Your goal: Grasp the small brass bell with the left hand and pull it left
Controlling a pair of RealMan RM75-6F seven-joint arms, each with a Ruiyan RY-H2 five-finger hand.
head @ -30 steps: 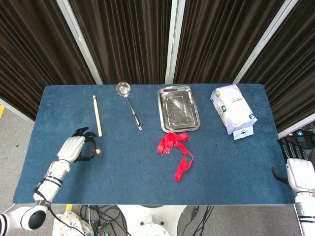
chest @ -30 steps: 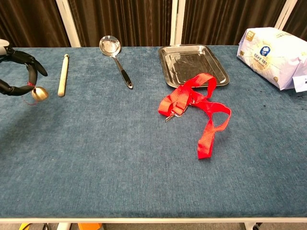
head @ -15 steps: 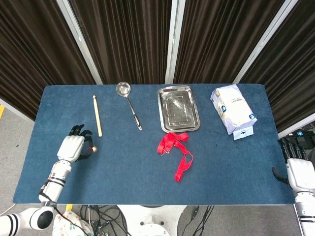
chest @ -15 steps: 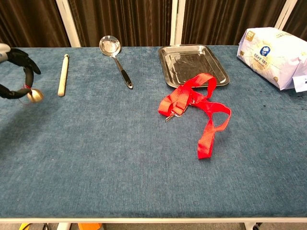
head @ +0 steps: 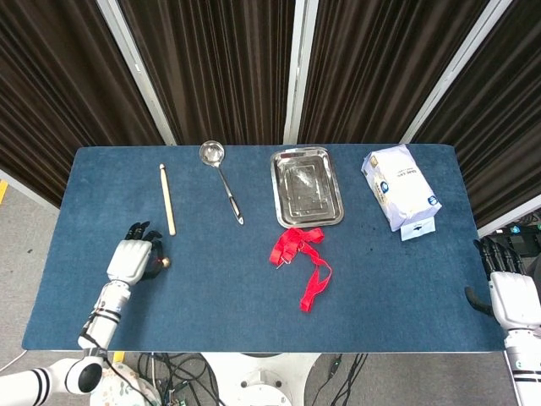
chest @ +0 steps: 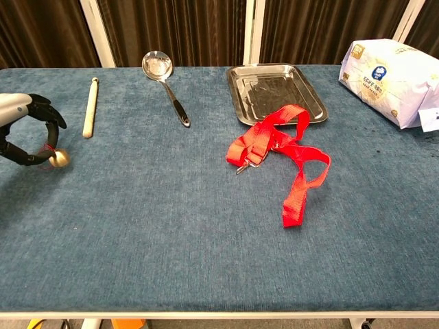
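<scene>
The small brass bell [head: 166, 263] [chest: 60, 158] sits low on the blue table [head: 211, 288] near its left end, with a bit of red cord on it. My left hand [head: 133, 258] [chest: 24, 133] is just left of it, fingers curled round, and pinches the bell at their tips. My right hand [head: 507, 283] hangs beyond the table's right edge with its fingers apart and holds nothing; the chest view does not show it.
A wooden stick [head: 167, 199] lies just beyond the left hand. Further right are a metal ladle [head: 221, 179], a steel tray [head: 305, 186], a red strap [head: 301, 258] and a white bag [head: 399, 186].
The left hand has drawn back toward the table's near edge and sunk lower, taking the bell with it. The right hand has barely moved.
</scene>
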